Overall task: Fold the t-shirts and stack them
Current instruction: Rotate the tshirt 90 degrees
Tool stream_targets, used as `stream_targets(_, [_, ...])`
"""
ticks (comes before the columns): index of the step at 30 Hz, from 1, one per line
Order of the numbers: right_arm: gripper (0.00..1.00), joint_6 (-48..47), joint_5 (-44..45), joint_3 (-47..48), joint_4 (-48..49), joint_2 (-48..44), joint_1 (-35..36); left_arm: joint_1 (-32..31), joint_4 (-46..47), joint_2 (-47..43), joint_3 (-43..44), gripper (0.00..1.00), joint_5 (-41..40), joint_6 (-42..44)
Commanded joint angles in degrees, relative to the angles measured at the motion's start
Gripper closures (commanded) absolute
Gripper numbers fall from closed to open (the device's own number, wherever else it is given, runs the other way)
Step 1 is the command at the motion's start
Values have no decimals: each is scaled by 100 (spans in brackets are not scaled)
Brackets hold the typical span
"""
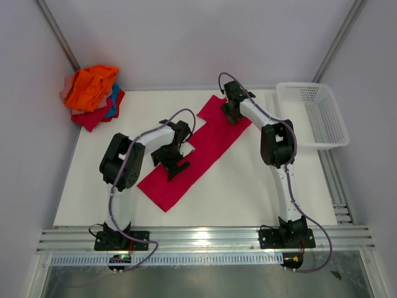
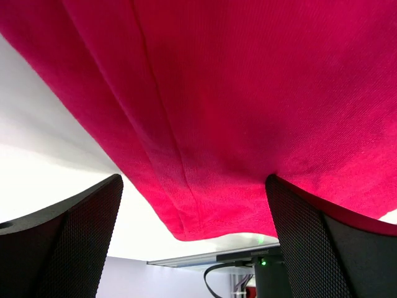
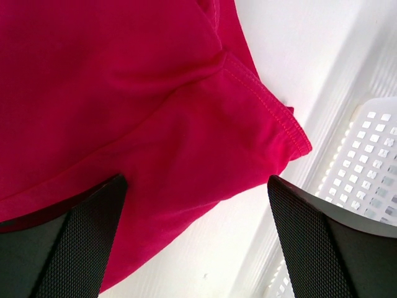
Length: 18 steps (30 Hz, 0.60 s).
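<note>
Crimson t-shirt (image 1: 208, 139) lies flat on the table (image 1: 248, 192) as a long narrow band. Its long axis runs diagonally, from near-left to far-right.

Left gripper (image 1: 175, 165): over the near-left half of the band, jaws wide, nothing held. In the left wrist view a rounded cloth edge sits between my two fingers, with bare table to one side. I cannot tell whether the pads touch the cloth.

Right gripper (image 1: 231, 113): over the far-right end, jaws wide, nothing held. In the right wrist view a stitched hem corner lies between the fingers, and the white basket (image 3: 372, 167) is just beyond it.

Key relation: the two grippers sit along the band's long axis, each nearer its own end, with the shirt directly beneath both. The right one is at the very end. The left one is short of the near corner.

Judgement: a fold across the length probably carries one end along this diagonal toward the other, so each grip needs to close on an edge rather than mid-cloth.

Other t-shirts (image 1: 93, 93) are heaped at the far-left corner, well apart from both arms.
</note>
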Motion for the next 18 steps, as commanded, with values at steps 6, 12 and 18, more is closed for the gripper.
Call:
stream_targets(6, [1, -173, -12, 580, -28, 316, -2, -274, 452, -271, -658, 1, -291, -195])
stream_targets(12, [1, -182, -249, 861, -142, 377, 7, -775, 557, -183, -597, 1, -282, -441])
stream_targets(18, [1, -296, -346, 870, -186, 378, 68, -1398, 593, 107, -334, 1, -142, -538])
